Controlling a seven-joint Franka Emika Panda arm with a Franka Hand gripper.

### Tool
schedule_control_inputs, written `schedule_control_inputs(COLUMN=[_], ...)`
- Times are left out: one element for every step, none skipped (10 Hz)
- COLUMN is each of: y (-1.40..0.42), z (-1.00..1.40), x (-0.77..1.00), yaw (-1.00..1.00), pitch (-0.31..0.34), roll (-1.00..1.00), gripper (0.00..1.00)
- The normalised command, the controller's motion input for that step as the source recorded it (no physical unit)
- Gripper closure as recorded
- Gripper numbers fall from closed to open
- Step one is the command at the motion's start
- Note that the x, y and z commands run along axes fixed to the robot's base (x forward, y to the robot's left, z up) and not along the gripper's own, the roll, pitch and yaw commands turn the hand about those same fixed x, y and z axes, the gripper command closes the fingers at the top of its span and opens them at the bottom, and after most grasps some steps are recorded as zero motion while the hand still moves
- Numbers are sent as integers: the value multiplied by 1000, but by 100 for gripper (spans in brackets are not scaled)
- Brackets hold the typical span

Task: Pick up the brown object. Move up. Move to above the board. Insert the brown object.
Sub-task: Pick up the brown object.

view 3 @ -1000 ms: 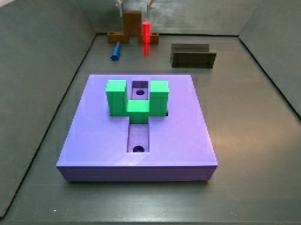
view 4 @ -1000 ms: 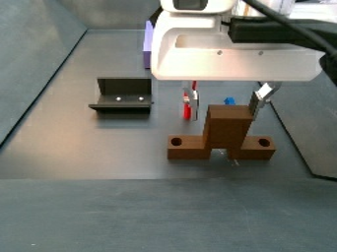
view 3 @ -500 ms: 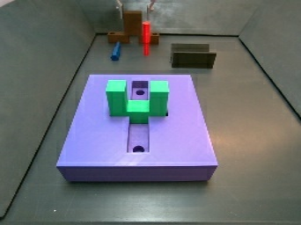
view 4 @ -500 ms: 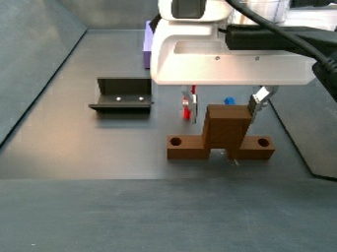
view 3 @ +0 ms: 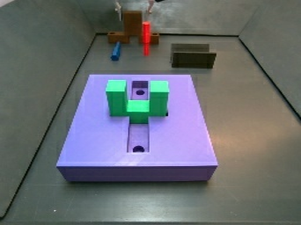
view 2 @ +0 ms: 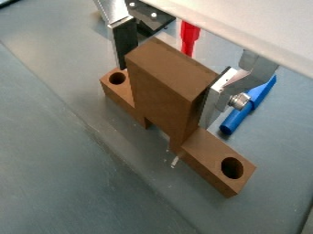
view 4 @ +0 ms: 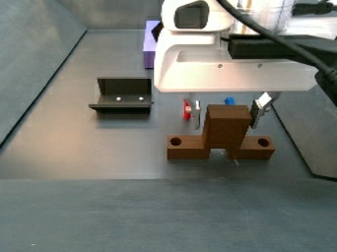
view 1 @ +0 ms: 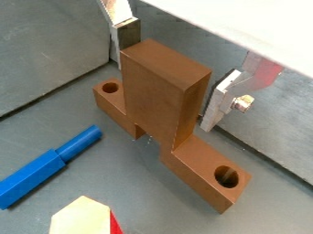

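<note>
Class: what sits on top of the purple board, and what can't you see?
A green U-shaped block sits on the board, straddling its groove. Whatever lies beneath the block is hidden. The gripper is far off, at the brown object.

Grey floor (view 3: 247,167), bearing: the board (view 3: 177,141) in the middle, brown object (view 4: 220,146) at the far end under the gripper (view 4: 227,110), blue peg (view 3: 116,51), red peg (view 3: 146,35), dark fixture (view 3: 193,57).
</note>
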Motion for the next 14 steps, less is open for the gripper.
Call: schedule_control_inputs(y=[17, 3, 0, 0, 0, 0, 0, 0, 0, 0, 0, 0, 0, 0], z=[-209, -169, 0, 0, 0, 0, 0, 0, 0, 0, 0, 0, 0, 0], x=[0, 0, 0, 0, 0, 0, 0, 0, 0, 0, 0, 0, 0, 0], yaw=[0, 0, 0, 0, 0, 0, 0, 0, 0, 0, 0, 0, 0, 0], pitch=[-97, -71, 0, 0, 0, 0, 0, 0, 0, 0, 0, 0, 0, 0], roll=[-161, -131, 0, 0, 0, 0, 0, 0, 0, 0, 0, 0, 0, 0], gripper=[0, 0, 0, 100, 100, 100, 100, 100, 100, 100, 100, 100, 100, 100])
